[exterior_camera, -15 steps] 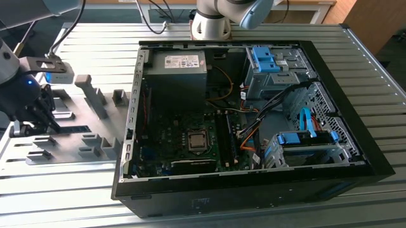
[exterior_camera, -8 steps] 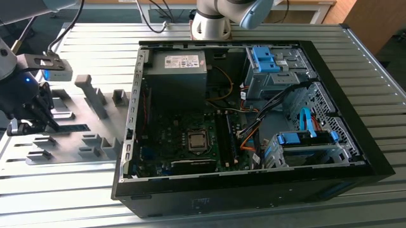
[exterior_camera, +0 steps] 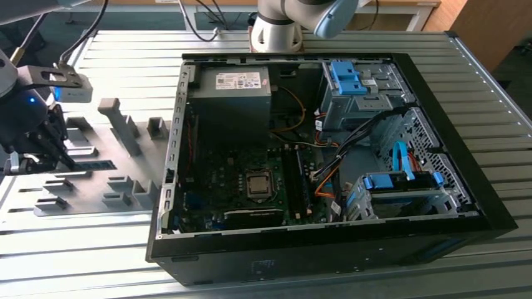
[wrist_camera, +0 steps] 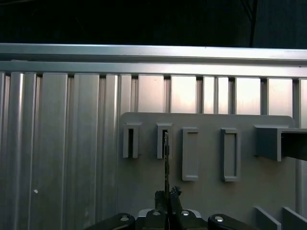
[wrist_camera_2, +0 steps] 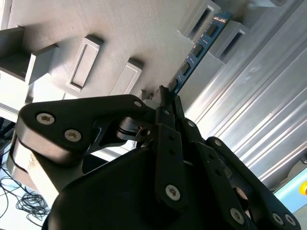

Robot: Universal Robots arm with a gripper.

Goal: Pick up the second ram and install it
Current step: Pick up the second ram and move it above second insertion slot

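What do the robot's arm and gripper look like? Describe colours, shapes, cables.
The arm has silvery-grey segments and a light blue joint cap. The gripper is black, with flat linkage bars pinned by silver screws. A grey camera box and black cables sit near it.

Ribbed metal tabletop [exterior_camera: 83, 249], wooden desk [exterior_camera: 399, 7] behind, dark floor [exterior_camera: 141, 18]

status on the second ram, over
Gripper shut on the second ram near one end. Stick's far end sits between blocks of the grey holder tray. Open computer case to the exterior view's right.
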